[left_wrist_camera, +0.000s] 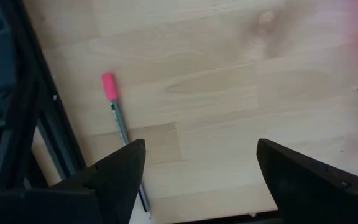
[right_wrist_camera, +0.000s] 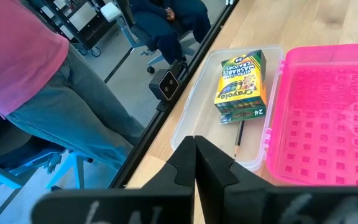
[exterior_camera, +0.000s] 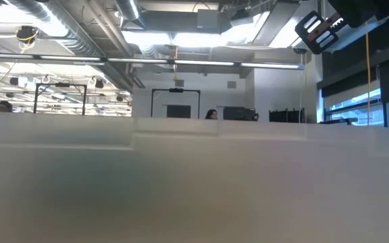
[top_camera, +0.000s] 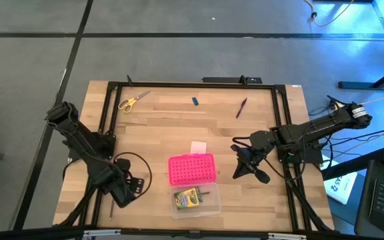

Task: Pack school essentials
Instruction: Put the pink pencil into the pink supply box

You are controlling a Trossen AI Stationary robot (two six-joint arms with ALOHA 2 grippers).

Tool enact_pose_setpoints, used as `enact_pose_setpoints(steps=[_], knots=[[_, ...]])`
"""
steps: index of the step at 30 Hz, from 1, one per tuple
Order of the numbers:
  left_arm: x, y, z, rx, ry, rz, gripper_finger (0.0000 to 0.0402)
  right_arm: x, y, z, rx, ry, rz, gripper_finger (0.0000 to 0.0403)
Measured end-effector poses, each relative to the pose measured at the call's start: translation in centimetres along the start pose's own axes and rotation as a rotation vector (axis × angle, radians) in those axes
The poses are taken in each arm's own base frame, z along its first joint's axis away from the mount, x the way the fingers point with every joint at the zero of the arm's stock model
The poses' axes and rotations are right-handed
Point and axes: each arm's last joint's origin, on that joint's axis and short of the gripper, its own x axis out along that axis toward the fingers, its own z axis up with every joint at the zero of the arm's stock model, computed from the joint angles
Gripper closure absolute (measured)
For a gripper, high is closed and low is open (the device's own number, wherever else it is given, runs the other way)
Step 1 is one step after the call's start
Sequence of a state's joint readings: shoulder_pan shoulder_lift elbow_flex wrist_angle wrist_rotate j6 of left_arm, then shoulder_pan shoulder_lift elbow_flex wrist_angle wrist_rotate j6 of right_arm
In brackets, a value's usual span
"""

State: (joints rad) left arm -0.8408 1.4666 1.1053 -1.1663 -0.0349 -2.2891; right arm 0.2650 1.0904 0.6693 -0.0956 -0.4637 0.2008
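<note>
One crayon box (top_camera: 187, 198) and one pencil (right_wrist_camera: 237, 138) lie in the clear tray (top_camera: 209, 208). Scissors (top_camera: 131, 101), one pen (top_camera: 241, 108) sit apart. Left gripper (left_wrist_camera: 197, 171) gapes over one pink-capped pen (left_wrist_camera: 118, 118), holding nothing; right gripper (right_wrist_camera: 195, 149) is closed, empty.

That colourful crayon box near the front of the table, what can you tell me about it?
The crayon box is a small yellow-and-green carton with printed lettering, apparently cardboard, and looks closed. It lies flat inside the clear plastic half of the open pink case. A thin dark pencil lies next to it in the same tray, its blunt end running under or against the box. Neither gripper touches it.
</note>
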Motion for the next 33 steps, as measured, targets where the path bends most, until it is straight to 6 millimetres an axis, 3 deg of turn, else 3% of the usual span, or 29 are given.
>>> enact_pose_setpoints(steps=[8,15,20,33], knots=[[2.1,1.2,-0.7,-0.015,0.009,-0.006,0.0100,0.0,-0.1,0.0,-0.080,-0.004,-0.019,0.0397],[5.2,2.4,0.5,-0.031,-0.047,0.050,0.0100,0.0,-0.4,0.2,-0.129,-0.036,-0.143,0.0397],[6.1,2.8,1.1,-0.044,-0.064,0.067,0.0100,-0.1,-0.6,0.4,-0.113,-0.059,-0.225,0.0397],[7.6,3.7,1.1,-0.034,-0.009,0.113,0.0100,-0.1,-0.5,1.0,-0.140,-0.121,-0.221,0.0397]])
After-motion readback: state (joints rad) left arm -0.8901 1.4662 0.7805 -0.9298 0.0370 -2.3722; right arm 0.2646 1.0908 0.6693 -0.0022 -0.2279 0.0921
